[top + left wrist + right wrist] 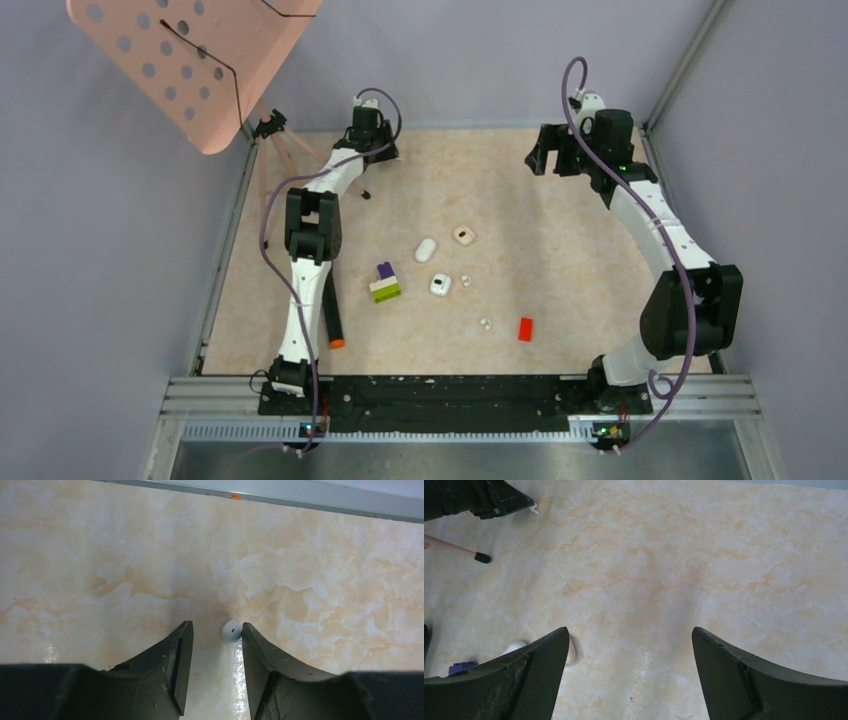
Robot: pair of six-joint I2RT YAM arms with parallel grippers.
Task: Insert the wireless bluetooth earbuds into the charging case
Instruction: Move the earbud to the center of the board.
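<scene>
Two arms [310, 230] spread apart, earbuds [466, 280] loose on the table [580, 300].
From above we see two earbuds lying near an open charging case [441, 285], a red brick [525, 328] close by. At the left wrist the left gripper [216, 626] stands narrowly parted, one earbud [231, 631] on the table touching one finger [260, 655], unclamped. At the right wrist the right gripper [630, 630] gapes wide, holding nothing.

Soft, even overhead light covers my surface [560, 220]; shadows are faint. Wrist views look sharp on the marble, but my near jaws are dark, perhaps slightly blurred.
</scene>
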